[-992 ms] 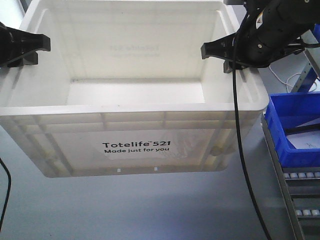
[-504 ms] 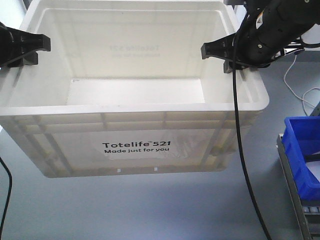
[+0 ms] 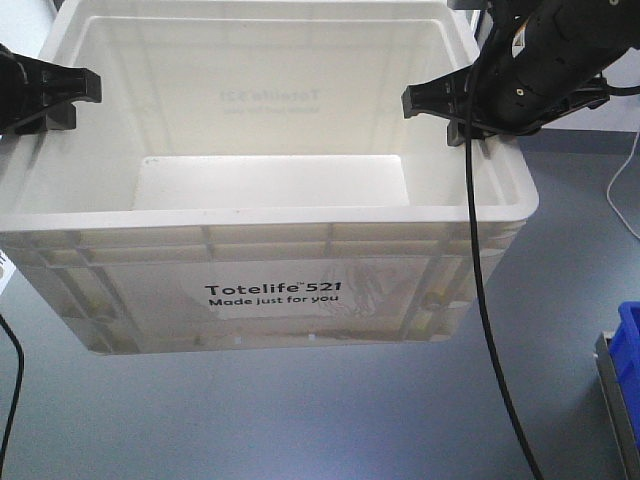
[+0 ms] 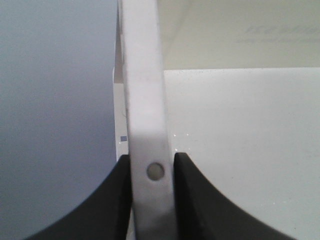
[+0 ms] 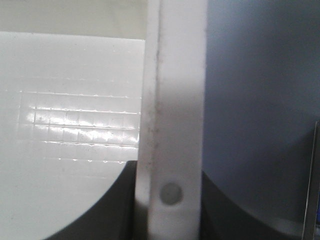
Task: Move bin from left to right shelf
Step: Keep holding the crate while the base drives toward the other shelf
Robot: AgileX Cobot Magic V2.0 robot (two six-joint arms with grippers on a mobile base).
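**A:** Two arms on the bin [image 3: 270, 240], then?

**B:** Yes. The left pincer [image 3: 72, 102] is clenched on the rim of its left wall, and the right pincer [image 3: 432, 117] on the rim of its right wall. (Each wrist view shows the white rim pressed between two black fingers, touched on both sides.)

**A:** And where is the bin?

**B:** It fills the middle of the front view, level, with its open top toward the camera. The printed front wall faces us and reads "Totelife 521, Made just for you". Grey floor [image 3: 300, 420] shows beneath it and to its right. I cannot tell whether its base rests on anything.

**A:** What else is around it?

**B:** A black cable [image 3: 478, 300] hangs from the right arm and runs down across the bin's right front corner. At the lower right edge of the view there is a corner of a blue bin [image 3: 631, 335] on a grey rack [image 3: 612, 390], well apart from the white one. A thin white cable [image 3: 622, 190] lies on the floor farther back on the right.
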